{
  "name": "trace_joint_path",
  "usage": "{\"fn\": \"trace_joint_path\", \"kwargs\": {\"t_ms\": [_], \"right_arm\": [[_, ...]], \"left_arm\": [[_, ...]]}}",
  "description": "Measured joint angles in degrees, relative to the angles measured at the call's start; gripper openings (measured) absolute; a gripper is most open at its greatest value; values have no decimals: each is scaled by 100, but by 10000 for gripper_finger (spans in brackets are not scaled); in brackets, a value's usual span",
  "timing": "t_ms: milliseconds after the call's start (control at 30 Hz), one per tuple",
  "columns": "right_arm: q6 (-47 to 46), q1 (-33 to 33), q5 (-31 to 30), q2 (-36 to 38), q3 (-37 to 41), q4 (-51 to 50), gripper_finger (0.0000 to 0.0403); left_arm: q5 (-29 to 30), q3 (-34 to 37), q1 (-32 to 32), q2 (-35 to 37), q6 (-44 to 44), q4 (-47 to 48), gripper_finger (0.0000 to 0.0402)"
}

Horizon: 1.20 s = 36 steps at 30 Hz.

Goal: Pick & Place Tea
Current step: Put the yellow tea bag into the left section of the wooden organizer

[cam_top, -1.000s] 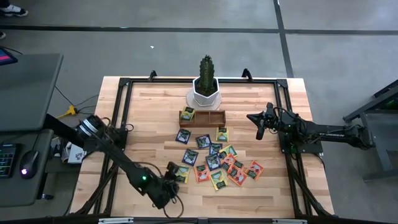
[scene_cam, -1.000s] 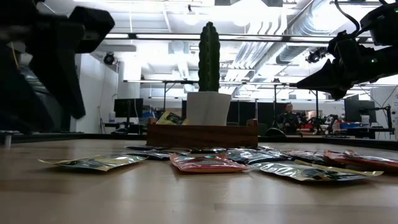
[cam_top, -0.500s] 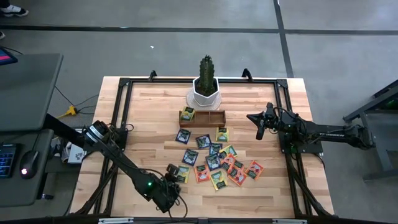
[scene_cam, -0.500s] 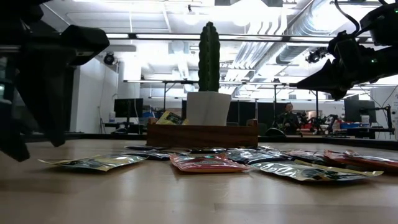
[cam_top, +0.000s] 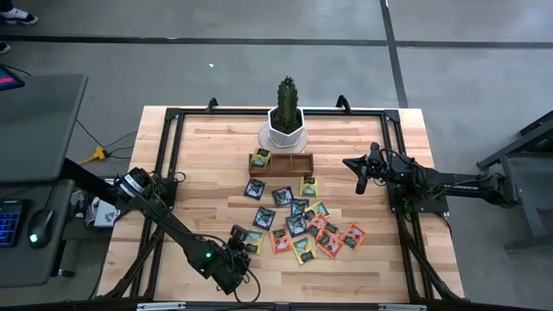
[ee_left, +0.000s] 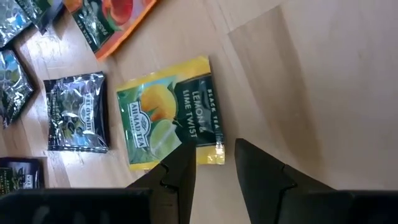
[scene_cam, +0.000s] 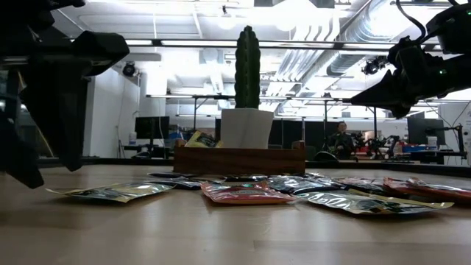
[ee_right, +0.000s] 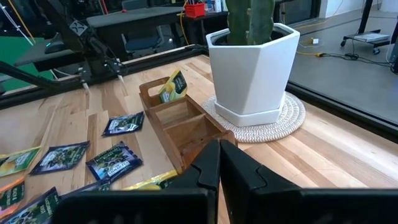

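Grey concrete floor (cam_top: 259,60) with dark seam lines around a light wood plank worktop (cam_top: 207,186) in a black metal frame. Grey side desk (cam_top: 39,121) at the left, keyboard (cam_top: 9,220) and mouse (cam_top: 34,238) below it. Low view: white ceiling with ducts (scene_cam: 331,29) and strip lights, desks with monitors (scene_cam: 151,126) far back.

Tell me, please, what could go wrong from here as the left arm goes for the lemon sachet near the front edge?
The left gripper, open, hangs over one corner of the yellow-green lemon sachet; closing there may catch only the edge, so the flat packet could slip or pivot. A dark sachet lies right beside it and might get nudged. The tray sits past the crowded pile, so a loosely held packet could drop among the others.
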State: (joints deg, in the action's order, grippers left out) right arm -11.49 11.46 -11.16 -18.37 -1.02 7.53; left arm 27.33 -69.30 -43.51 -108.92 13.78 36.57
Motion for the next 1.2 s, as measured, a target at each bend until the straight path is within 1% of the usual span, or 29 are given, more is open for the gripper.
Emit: {"fn": "trace_joint_path", "kwargs": {"t_ms": [467,533,633,933,1200], "right_arm": [[0,0,0,0,0,2,5],[0,2,-1,0,0,2,5],[0,0,-2,0,0,2,5],[0,0,0,0,0,0,7],[0,1,-1,2,0,0,7]], "left_arm": [[146,4,81,-2,-195,56,108],[91,4,79,-2,-195,50,108],[-152,4,73,-4,-195,53,108],[-84,9,78,-10,-313,43,108],[-204,-13,70,-350,-263,-110,108]]}}
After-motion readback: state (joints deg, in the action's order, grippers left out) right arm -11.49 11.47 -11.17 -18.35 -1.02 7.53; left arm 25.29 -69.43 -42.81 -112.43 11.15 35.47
